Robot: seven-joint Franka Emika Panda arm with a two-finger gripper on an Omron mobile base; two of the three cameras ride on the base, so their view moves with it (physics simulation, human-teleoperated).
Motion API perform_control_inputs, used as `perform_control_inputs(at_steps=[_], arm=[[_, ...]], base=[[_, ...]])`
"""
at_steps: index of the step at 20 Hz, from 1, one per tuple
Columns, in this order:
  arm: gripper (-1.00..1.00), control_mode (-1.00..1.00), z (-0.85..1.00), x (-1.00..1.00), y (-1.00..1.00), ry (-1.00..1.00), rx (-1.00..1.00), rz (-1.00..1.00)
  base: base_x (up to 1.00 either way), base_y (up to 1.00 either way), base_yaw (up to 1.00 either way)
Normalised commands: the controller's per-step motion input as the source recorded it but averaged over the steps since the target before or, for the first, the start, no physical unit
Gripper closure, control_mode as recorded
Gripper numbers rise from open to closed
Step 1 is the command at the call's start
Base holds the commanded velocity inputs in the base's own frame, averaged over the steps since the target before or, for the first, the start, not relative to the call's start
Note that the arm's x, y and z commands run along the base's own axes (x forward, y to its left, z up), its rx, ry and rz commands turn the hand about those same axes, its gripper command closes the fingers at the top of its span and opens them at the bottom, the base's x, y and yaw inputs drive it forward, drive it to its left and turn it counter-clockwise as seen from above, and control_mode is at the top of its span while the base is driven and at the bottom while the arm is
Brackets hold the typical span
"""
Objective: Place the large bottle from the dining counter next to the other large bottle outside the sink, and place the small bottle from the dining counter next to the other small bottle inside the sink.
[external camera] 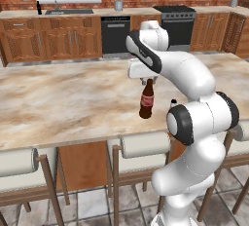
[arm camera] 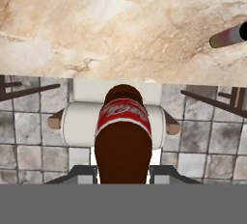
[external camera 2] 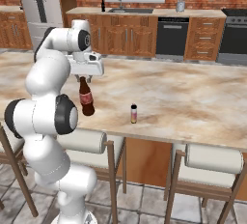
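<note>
One large bottle (external camera: 146, 102) hangs by its neck from my gripper (external camera: 148, 80), whose jaws are nearly closed around the cap end, and its base is clear of the desk (external camera: 58, 98). It sits at the near edge of that desk, above the stool (arm camera: 116, 121) I can see past its red label in the hand view. To the right of the large bottle, close to the near edge of the desk, the small bottle (external camera 2: 134, 113) stands upright, apart from it and untouched.

My judgement is that the carry step is in hand: this bottle has to go to the far counter, beside the other large bottle (external camera: 39, 8) that I take to be the dark shape standing left of the sink (external camera: 69, 11); it is too small for me to be sure. The grip is high on the neck, so the body can swing. I would drive the base gently, keep the wrist vertical, and hold the bottle high enough to pass over the desk edge and stool backs. I would also steer away from the small bottle so the hanging base does not clip it. At the sink I would lower until the base rests flat outside the basin, close beside the other bottle without knocking it, and only then open the jaws.
</note>
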Motion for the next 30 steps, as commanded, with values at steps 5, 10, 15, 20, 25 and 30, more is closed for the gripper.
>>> perform_control_inputs(at_steps=[5,10,15,20,25,30], arm=[[1.00,-1.00,0.12,-0.36,-0.01,0.00,0.00,0.00],[1.00,-1.00,0.21,-0.44,0.00,0.01,0.00,0.00],[1.00,-1.00,0.00,-0.01,0.00,0.00,0.00,0.00],[1.00,-1.00,0.00,0.00,0.00,0.00,0.00,0.00],[1.00,1.00,0.00,0.00,0.00,0.00,0.00,0.00],[1.00,1.00,0.00,0.00,0.00,0.00,0.00,0.00]], base=[[0.00,0.00,0.00],[0.00,0.00,0.00],[0.00,0.00,0.00],[0.00,0.00,0.00],[-0.16,0.01,0.00],[-0.41,0.74,-0.02]])
